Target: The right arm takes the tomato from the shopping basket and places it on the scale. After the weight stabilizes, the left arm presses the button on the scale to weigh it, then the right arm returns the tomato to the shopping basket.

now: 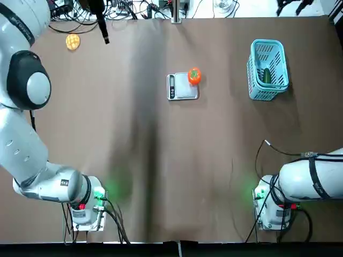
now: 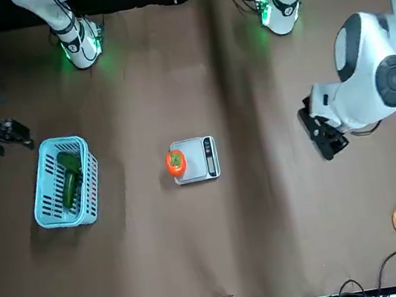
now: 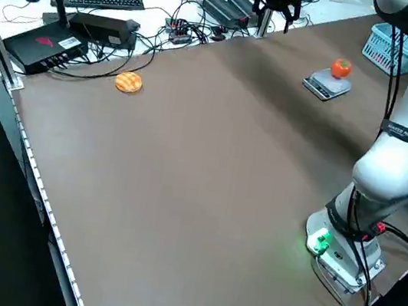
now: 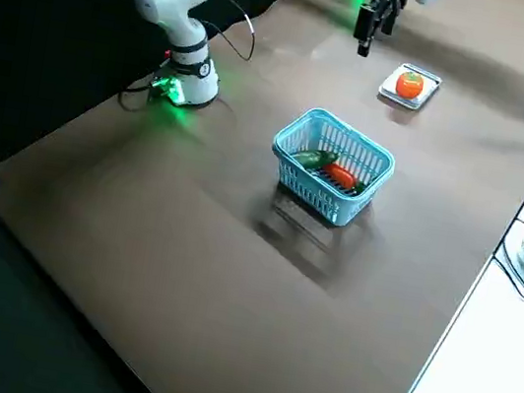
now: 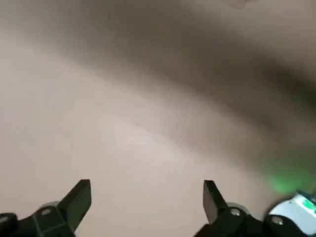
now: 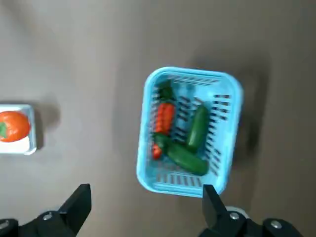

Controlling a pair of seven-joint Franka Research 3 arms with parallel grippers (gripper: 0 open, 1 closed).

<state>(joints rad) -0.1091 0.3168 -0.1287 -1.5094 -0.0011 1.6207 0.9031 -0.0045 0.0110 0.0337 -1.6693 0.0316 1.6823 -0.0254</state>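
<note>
The brown desk (image 1: pixel 214 160) carries all items; clock directions refer to the top view, 12 o'clock farthest from the robot bases. Left gripper (image 5: pixel 147 181): jaws spread, nothing between them; located above the desk, toward 10 o'clock from the scale (image 1: pixel 181 94). Right gripper (image 6: pixel 147 186): jaws spread, nothing between them; located above the desk, toward 1 o'clock from the shopping basket (image 1: pixel 252 80). The basket stands upright toward 2 to 3 o'clock from the scale, holding two green vegetables (image 6: pixel 198 129) and orange-red carrots (image 6: pixel 165 118). The tomato (image 1: pixel 194 76) rests on the scale plate, offset toward 1 o'clock; the display strip (image 1: pixel 171 87) occupies the 9 o'clock edge. The yellow waffle-patterned round (image 1: pixel 73 41) lies toward 10 o'clock, well apart.
</note>
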